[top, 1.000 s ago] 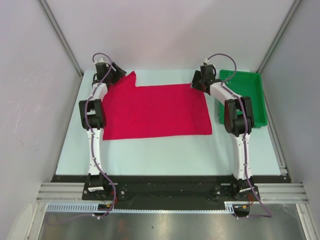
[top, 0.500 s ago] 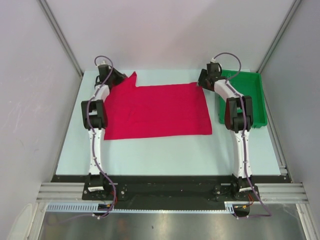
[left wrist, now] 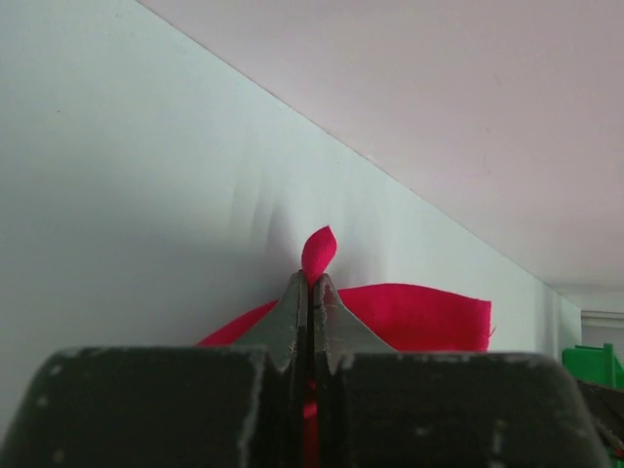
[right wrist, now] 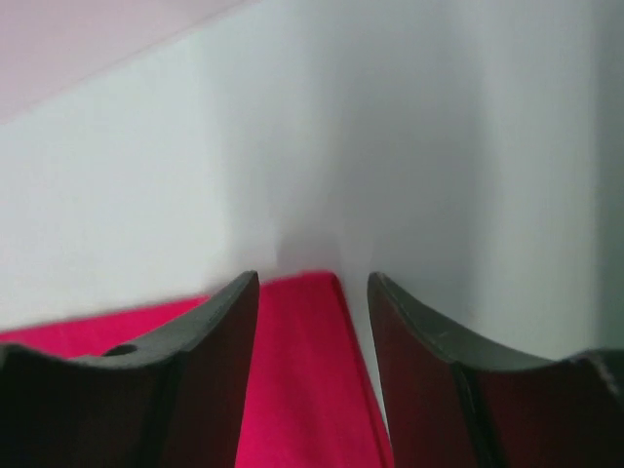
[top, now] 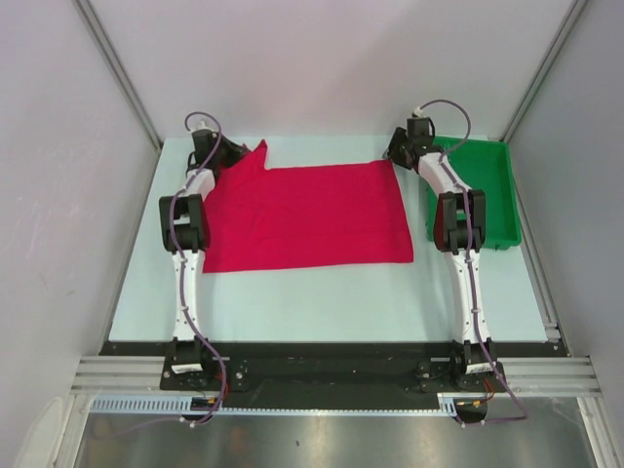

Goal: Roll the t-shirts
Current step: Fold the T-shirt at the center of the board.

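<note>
jaws on the left gripper (left wrist: pixel 310 281) are pressed tight together w/ a sliver of red cloth nipped between them; a small leaf-shaped tip of the t-shirt (left wrist: pixel 419 317) pokes up just past the fingertips. jaws on the right gripper (right wrist: pixel 312 285) stand partway apart, w/ a clear gap between the 2 fingers. the shirt's far right corner lies in that gap, not clamped; can't tell if the pads touch the cloth

count: 1 t-shirt, 1 tray, 2 arms, 2 grippers

t-shirt is plain crimson w/ no print, spread mostly flat on the table (top: pixel 322 292). it covers the far half, from near the left edge across to approx where the tray starts. its near edge runs straight across abt mid-table. the far left corner is drawn up into a peak at the left gripper, close to the table's far left corner. the rest of the far edge lies level over to the right gripper

green tray (top: pixel 492 190) sits in the table's far right corner, just beside the shirt's right edge. the right arm's forearm crosses over the tray's left rim

both arms reach from their bases at the near edge out to the far edge. the left arm runs along the shirt's left side, and the right arm runs over the tray's left part
</note>
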